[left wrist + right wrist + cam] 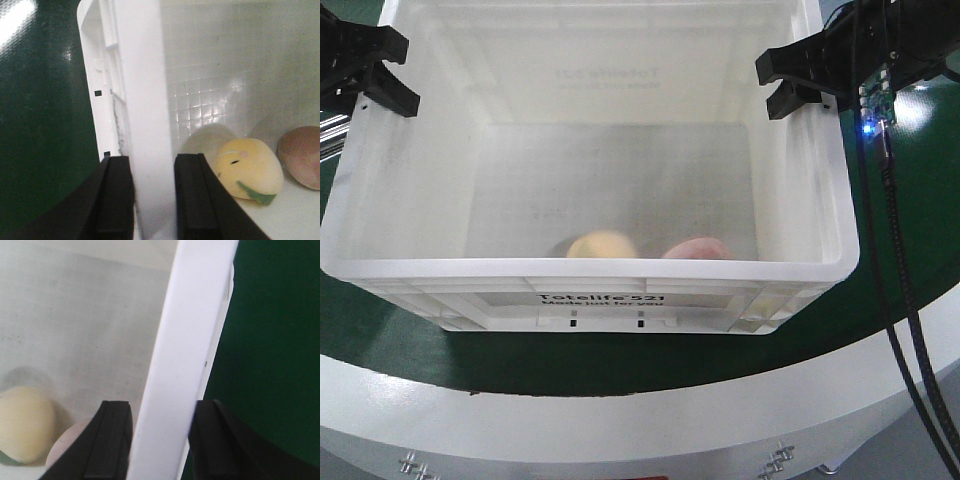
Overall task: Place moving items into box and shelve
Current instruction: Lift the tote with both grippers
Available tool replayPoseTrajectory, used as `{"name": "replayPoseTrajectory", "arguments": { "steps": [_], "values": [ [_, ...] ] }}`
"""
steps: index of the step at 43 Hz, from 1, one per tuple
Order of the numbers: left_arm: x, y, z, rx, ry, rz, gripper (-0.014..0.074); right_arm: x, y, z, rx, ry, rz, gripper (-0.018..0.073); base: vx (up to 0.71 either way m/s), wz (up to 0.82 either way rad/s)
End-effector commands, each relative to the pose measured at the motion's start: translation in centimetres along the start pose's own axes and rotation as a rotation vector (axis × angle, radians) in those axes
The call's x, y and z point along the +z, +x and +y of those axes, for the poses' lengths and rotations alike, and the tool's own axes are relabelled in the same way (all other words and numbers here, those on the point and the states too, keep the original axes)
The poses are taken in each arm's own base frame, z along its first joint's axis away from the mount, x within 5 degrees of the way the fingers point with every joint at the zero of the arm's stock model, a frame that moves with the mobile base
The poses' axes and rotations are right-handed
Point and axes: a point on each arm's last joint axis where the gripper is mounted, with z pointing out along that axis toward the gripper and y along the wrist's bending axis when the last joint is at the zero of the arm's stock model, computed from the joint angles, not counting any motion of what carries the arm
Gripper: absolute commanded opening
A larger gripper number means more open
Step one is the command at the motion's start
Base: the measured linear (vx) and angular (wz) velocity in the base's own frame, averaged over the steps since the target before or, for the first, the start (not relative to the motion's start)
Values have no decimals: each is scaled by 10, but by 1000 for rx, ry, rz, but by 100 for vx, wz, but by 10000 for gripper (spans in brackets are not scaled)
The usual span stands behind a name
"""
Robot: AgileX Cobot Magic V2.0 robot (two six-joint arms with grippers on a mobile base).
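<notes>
White box (470, 295), front view: fills most of the frame, with the dark green table (380, 350) showing around it and the printed side toward the bottom edge.
Yellow-tan lump (603, 245): on the box floor at lower centre, close to the near wall.
Pinkish-red lump (698, 249): inside too, just right of the yellow one (whether they touch is unclear).
Left gripper (395, 72): upper left, at the box's left rim.
Right gripper (772, 88): upper right, at the right rim.
Left wrist view, box: its side wall (140, 75) runs upright through mid-frame, green table on the left, grid floor on the right.
Left gripper (152, 162): narrowly parted and pinched onto that wall, one black finger against each face.
Lumps: yellow-tan lump (250, 170) at lower right, pinkish-red lump (302, 155) at the right edge.
Right wrist view, box: the wall (200, 315) slants up through the centre.
Right gripper (162, 407): clamped on the wall the same way (a finger on each side).
Lumps: yellow-tan lump (22, 422) at lower left, pinkish-red lump (67, 445) partly behind the inner finger.
</notes>
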Motion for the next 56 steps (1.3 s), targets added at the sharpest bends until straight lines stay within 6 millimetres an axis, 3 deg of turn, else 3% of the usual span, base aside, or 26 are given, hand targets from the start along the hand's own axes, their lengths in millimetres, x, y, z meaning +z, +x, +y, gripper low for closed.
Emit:
{"name": "replayPoseTrajectory", "arguments": {
  "steps": [1, 56],
  "values": [
    [-39, -11, -49, -27, 306, -222, -3, -39, -17, 33, 51, -224, -235, -3, 0, 0],
    [-40, -12, -50, -13, 327, -241, -3, -42, -22, 38, 101, -299, -289, 0, 0, 0]
  ]
}}
